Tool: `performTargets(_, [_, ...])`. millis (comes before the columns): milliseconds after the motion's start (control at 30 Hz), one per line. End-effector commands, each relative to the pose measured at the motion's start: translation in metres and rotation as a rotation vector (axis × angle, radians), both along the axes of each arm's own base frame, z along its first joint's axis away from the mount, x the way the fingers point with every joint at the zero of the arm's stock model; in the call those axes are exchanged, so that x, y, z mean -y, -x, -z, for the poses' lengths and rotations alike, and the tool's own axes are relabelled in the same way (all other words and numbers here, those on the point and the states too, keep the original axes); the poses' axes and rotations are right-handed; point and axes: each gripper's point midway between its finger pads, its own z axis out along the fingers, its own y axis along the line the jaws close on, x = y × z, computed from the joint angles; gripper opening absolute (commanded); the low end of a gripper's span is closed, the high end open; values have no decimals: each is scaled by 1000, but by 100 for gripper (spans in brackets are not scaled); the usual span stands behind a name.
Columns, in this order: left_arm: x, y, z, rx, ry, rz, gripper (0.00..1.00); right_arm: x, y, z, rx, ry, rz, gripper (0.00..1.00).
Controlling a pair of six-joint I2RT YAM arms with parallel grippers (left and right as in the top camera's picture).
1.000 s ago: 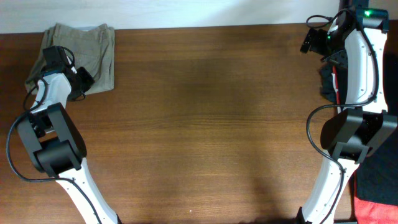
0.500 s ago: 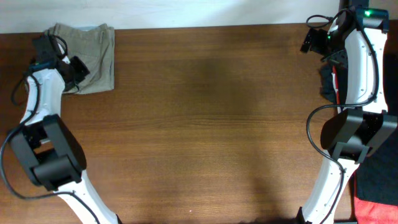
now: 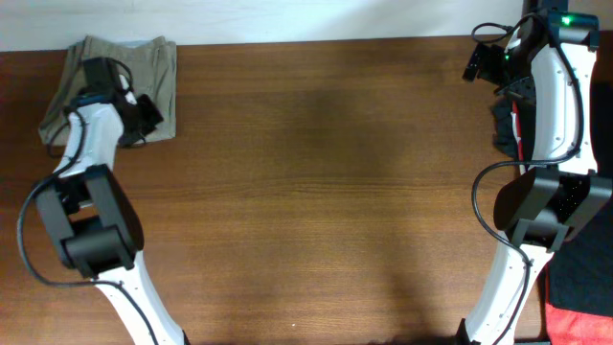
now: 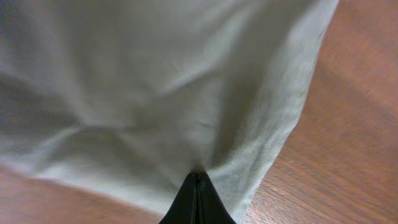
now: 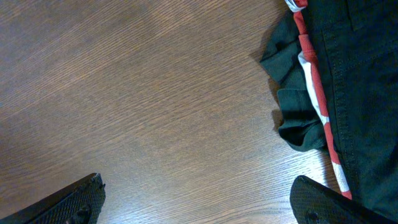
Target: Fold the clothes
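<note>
Up close, left gripper (image 4: 198, 182) is shut and empty over shorts (image 4: 155, 87) — overhead (too coarse) cannot confirm.

White arms (image 3: 554, 96) w/ blk joints (image 3: 538, 206), looped blk cables (image 3: 478, 206); green LED (image 3: 567, 20) on rt.

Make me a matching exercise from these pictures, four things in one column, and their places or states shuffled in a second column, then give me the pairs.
Things
1. khaki shorts
2. left tool
3. right tool
4. dark garment

Places or states
A. open, over bare wood
B. lying at the far left corner of the table
C. at the table's right side, showing a red and white stripe
D. shut, empty, over pale fabric

Pairs: 1-B, 2-D, 3-A, 4-C
</note>
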Motion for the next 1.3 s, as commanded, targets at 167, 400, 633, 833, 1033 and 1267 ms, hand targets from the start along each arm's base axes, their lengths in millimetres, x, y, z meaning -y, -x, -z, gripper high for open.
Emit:
performTargets(167, [31,-1,28,-42,48,78,1,3,0,-8,16,18,-1,98])
performTargets(400, [42,-24,-31,101,111,125,1,3,0,-8,15,18,-1,99])
performTargets(633, [-29,-18,-80,156,-128,-42,1,3,0,-8,15,18,-1,99])
performTargets(833, [-113,5,-76,127,-244,-225,1,3,0,-8,16,18,-1,99])
performTargets(1033, [-151,-3,-38,153,-217,-270,1,3,0,-8,15,17,-1,99])
performTargets(1267, [-155,-9,13,116,-206,-269,1,3,0,-8,15,18,-1,99])
